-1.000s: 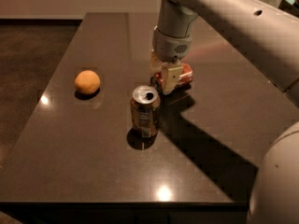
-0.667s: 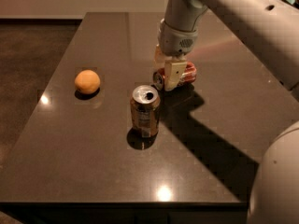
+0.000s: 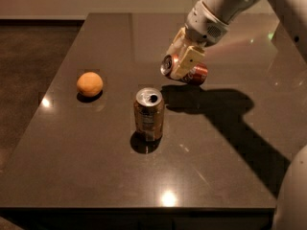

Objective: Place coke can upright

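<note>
The red coke can (image 3: pixel 194 74) lies on its side in my gripper (image 3: pixel 183 60), lifted a little above the dark table (image 3: pixel 96 152), its silver end facing left. The cream fingers (image 3: pixel 186 63) are closed around the can's body near that end. The gripper hangs over the table's middle back, up and to the right of the brownish-gold can.
A brownish-gold can (image 3: pixel 149 114) stands upright at the table's middle, just in front and left of the gripper. An orange (image 3: pixel 89 84) lies at the left. My arm casts a long shadow (image 3: pixel 240 123) across the right side.
The gripper has risen and tilted with the coke can held in it, lifting the can off the table. The gold can and the orange have not moved.
</note>
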Available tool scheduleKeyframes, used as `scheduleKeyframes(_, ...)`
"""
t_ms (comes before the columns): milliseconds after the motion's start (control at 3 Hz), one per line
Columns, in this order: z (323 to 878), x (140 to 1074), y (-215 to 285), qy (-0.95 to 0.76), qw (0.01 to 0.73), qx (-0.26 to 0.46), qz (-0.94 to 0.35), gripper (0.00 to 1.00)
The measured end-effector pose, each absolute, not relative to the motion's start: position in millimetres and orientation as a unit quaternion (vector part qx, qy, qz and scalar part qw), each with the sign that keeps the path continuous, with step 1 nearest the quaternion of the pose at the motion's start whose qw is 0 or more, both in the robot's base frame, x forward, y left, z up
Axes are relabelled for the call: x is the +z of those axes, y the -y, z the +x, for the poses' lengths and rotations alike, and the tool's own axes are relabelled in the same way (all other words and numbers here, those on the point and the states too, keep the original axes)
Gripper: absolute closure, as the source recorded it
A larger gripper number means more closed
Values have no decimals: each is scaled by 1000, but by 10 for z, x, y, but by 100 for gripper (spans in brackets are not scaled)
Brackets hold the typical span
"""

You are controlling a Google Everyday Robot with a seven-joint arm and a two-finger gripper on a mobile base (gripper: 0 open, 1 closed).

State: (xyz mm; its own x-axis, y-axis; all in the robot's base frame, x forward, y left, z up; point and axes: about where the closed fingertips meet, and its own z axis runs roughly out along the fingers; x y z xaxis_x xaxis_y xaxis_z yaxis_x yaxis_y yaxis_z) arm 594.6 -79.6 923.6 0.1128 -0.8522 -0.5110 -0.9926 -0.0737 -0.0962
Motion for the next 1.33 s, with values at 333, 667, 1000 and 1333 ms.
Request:
scheduleKeyframes(333, 5962, 9351, 858, -666, 264, 221, -661, 100)
scheduleKeyframes(667, 5939, 9430, 954, -678, 321, 272, -603, 100)
scheduleKeyframes(1000, 5898, 9514, 1074, -681, 385, 304, -544, 100)
scheduleKeyframes(1333, 5838, 9532, 1121, -680, 439, 330, -487, 100)
